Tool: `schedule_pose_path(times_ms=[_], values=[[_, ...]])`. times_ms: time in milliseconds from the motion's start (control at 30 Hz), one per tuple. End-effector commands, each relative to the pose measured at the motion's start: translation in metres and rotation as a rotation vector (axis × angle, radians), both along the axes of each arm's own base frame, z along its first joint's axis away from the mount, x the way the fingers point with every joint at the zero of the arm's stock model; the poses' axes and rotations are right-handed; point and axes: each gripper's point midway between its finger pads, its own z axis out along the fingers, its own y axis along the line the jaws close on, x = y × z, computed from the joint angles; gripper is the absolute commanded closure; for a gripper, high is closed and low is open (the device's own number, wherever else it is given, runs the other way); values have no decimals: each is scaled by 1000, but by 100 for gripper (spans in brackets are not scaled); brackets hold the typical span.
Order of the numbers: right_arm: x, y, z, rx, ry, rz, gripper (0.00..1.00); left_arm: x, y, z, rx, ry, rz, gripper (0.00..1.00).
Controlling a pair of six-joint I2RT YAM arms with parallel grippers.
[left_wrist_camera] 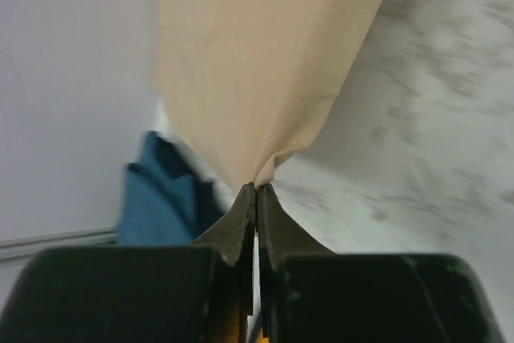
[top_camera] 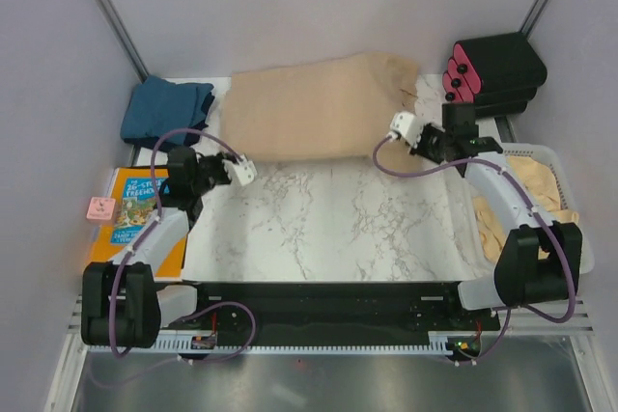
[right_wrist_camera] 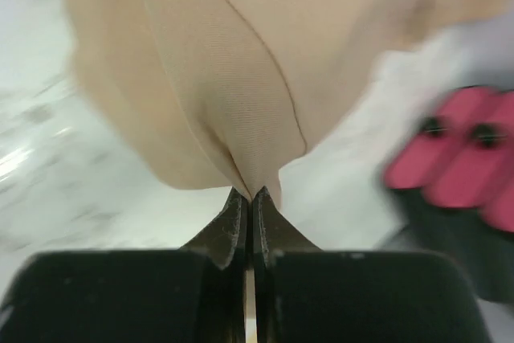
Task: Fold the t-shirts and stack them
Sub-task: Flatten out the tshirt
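1. Left gripper point(left_wrist_camera: 255, 189): jaws pinched tight on the lower-left corner of the tan t-shirt point(top_camera: 323, 108).
2. Right gripper point(right_wrist_camera: 250, 195): clamped on its lower-right corner.
3. Tan t-shirt is held up in the air over the top centre of the table point(top_camera: 328, 224); folded teal t-shirt point(top_camera: 166, 111) sits upper left.
4. Book point(top_camera: 135, 202), left edge: title possibly "…Treehouse", too small to confirm.

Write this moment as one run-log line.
left gripper: shut on tan shirt corner | right gripper: shut on tan shirt | blue shirt: folded, far left
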Motion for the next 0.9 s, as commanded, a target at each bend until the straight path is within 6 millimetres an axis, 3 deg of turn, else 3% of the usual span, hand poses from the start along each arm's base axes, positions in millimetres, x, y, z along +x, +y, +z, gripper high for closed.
schedule_pose_path(times_ms=[0,133,300,867], values=[[-68,17,-56,24,230,90,100,-56,-20,-39,47,108,-135,98],[-106,22,-89,-29,355,155,100,-86,-25,-55,50,213,-189,98],[-125,25,-109,-51,458,182,100,-98,-22,-74,75,298,-191,98],[-162,16,-127,-189,636,306,99,-155,-9,-113,197,506,-256,98]])
